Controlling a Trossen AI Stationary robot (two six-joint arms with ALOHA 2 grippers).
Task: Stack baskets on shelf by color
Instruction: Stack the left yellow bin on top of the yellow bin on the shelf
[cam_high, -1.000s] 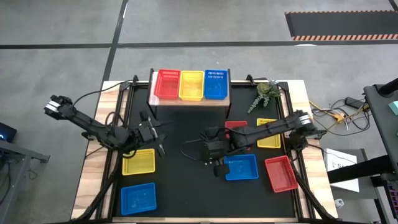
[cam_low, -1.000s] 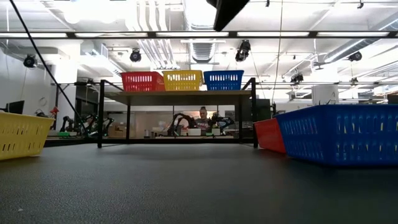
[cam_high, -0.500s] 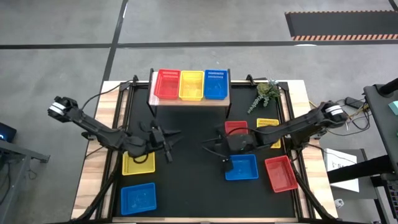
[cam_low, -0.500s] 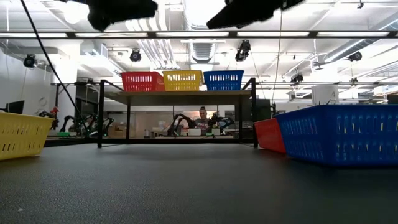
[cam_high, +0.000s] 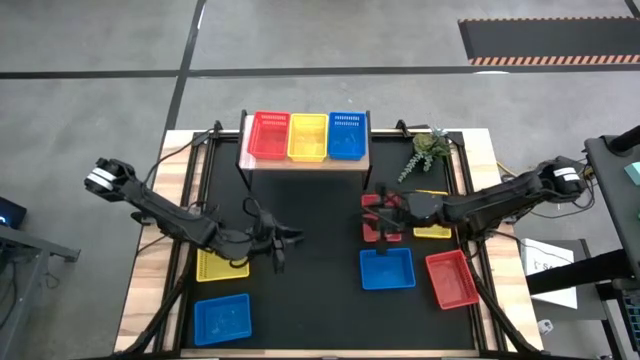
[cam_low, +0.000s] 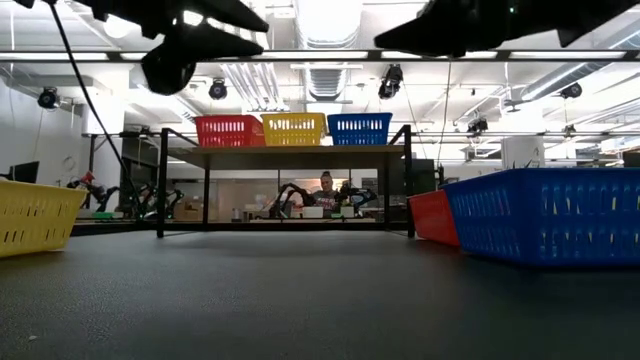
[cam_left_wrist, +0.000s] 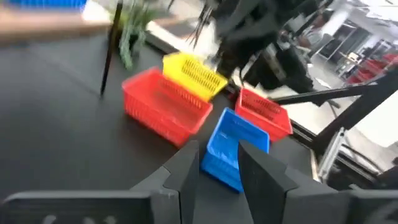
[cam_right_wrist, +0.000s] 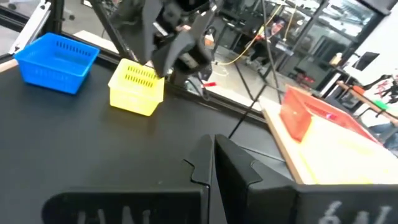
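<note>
Overhead, the left gripper (cam_high: 287, 238) hangs partly open and empty, while the right gripper (cam_high: 379, 214), closed, holds nothing.

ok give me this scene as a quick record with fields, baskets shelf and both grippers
shelf: far edge of table, holds red basket, yellow basket, blue basket, side by side, one layer
table, left side: yellow basket, blue basket
table, right side: red basket, yellow basket, blue basket, red basket
left gripper: empty, fingers apart, above table middle
right gripper: shut, empty, over right-side red basket nearest the shelf
stacking: none yet
</note>
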